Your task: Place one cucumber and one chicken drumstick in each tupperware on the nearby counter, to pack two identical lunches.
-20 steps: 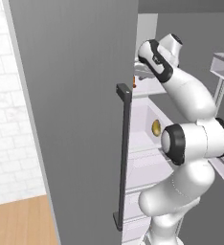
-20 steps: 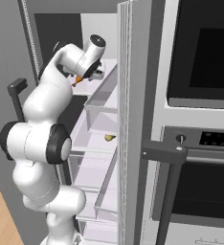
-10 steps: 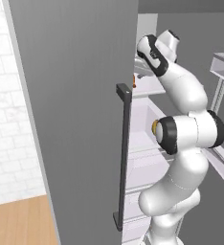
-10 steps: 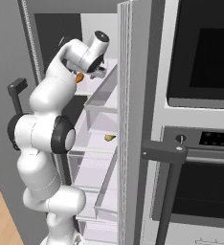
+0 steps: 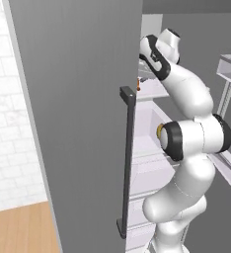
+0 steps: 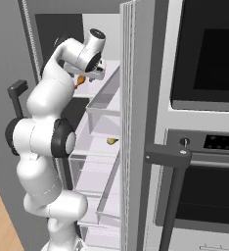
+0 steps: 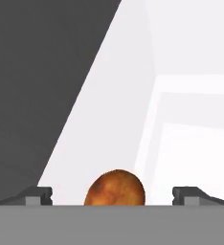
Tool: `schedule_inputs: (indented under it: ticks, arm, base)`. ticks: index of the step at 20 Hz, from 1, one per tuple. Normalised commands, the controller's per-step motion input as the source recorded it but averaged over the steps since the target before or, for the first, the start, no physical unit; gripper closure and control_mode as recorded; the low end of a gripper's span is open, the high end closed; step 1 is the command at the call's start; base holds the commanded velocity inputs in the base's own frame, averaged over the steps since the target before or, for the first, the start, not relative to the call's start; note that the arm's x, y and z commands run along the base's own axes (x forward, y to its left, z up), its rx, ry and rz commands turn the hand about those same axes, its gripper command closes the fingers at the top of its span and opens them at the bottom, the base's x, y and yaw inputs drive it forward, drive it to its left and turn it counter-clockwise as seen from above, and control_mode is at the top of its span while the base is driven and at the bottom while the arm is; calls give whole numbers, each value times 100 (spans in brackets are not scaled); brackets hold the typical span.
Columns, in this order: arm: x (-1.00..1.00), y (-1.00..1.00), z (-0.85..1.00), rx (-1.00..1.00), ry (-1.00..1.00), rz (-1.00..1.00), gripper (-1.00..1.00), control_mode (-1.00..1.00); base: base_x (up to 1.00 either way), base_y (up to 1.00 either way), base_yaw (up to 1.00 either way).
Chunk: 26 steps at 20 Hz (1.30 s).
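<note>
At the bottom centre of the hand view a drumstick (image 7: 115,187) sits between the two finger tips (image 7: 37,195), which stand wide apart with gaps on both sides — released, not pinching it. In the right base view the gripper (image 6: 89,73) reaches into the open fridge (image 6: 106,147) at upper left, an orange drumstick just beside it — and a small yellowish item (image 6: 111,141) lies on a lower shelf.

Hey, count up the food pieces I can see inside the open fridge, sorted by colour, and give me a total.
Orange-brown rounded chicken drumstick: 1
Small yellow-brown piece, lower down, too small to identify: 1
Total: 2
</note>
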Motion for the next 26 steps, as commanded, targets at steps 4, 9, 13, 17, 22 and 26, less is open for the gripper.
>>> schedule_inputs:
  ticks: [4,9,13,17,22,26]
  arm:
    - [0,0,-29,0,0,1,-100,-100]
    - [0,0,-26,0,0,3,100,-100]
    - [0,0,-3,0,0,4,100,-100]
    - [0,0,0,0,0,4,100,-100]
    - [0,-10,6,1,-4,1,100,-100]
    - [-18,-10,13,0,-26,0,100,-100]
  base:
    - [0,0,0]
    - [0,0,0]
    - [0,0,0]
    - [0,0,0]
    - [0,0,0]
    - [0,0,0]
